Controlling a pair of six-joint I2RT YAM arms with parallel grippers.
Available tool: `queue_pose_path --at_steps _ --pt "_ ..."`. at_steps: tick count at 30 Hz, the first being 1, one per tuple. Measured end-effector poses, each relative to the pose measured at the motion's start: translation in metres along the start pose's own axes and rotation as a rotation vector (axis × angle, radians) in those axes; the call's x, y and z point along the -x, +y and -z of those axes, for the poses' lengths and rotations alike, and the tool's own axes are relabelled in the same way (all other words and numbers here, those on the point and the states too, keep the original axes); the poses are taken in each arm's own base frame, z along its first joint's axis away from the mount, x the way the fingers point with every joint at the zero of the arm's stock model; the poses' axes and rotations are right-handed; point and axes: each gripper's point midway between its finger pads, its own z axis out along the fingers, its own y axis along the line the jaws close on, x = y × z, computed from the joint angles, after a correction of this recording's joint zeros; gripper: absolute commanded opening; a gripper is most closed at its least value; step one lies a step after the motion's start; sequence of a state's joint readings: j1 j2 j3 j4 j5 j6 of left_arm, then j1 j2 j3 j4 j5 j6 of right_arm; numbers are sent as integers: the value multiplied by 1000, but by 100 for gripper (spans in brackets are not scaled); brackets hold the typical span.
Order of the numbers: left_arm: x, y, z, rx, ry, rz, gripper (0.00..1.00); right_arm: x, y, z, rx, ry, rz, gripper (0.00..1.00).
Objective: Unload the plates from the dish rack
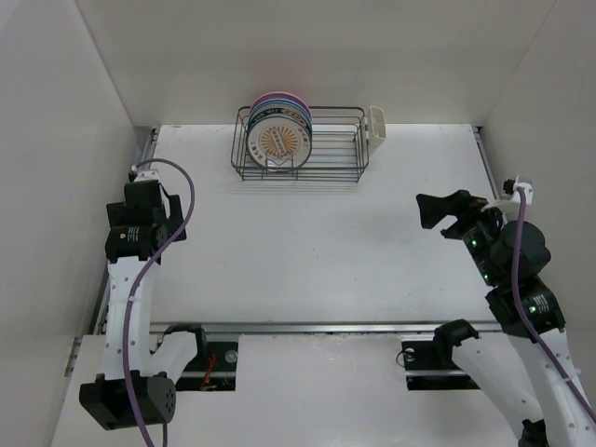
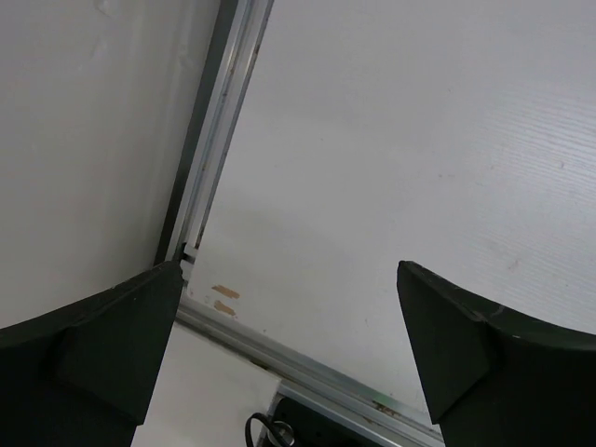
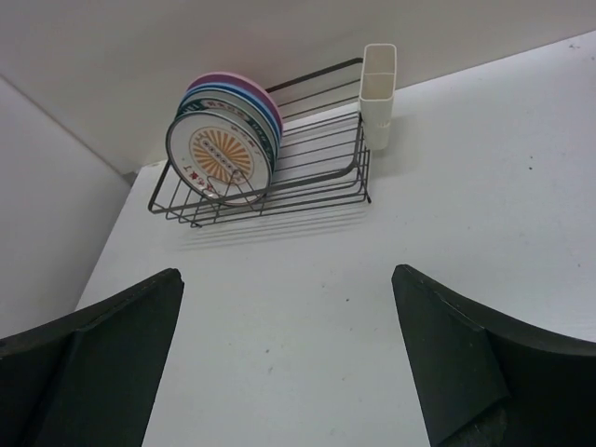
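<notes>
Plates (image 1: 277, 130): four round ones, standing on edge in the left end of the dish rack (image 1: 340, 160), at the far side of the desk (image 1: 307, 251) close to the back wall. They are packed face to back. The front one, white with a dark rim and an orange sunburst centre, faces my arms. Behind it I see teal and blue rims, with pink at the back. The surfaces look smooth and glazed.

The rack is dark thin wire. Its long axis runs left to right along the wall, and a cream cutlery cup (image 1: 378, 126) hangs on its right end.

My right claw (image 3: 284, 272) is released and empty, fingers spread wide. It points at the rack, which lies ahead and to its left, well apart. My left claw (image 2: 287, 270) is likewise spread and empty, aimed down at the desk's left edge. The left arm is slightly nearer the plates, but only the right claw faces them. I judge a rim grasp from above is required.
</notes>
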State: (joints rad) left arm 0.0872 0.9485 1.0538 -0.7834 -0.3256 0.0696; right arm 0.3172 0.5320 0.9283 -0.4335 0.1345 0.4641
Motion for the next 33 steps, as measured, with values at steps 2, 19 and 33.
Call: queue_pose_path --at_steps 2,19,33 --pt "2 3 -1 19 -7 13 100 0 3 -5 11 7 14 100" --pt "36 -43 -13 -235 84 -119 100 -34 104 -228 281 320 372 82" --pt "72 -115 -79 -467 230 -164 95 -189 121 -360 331 513 519 56"
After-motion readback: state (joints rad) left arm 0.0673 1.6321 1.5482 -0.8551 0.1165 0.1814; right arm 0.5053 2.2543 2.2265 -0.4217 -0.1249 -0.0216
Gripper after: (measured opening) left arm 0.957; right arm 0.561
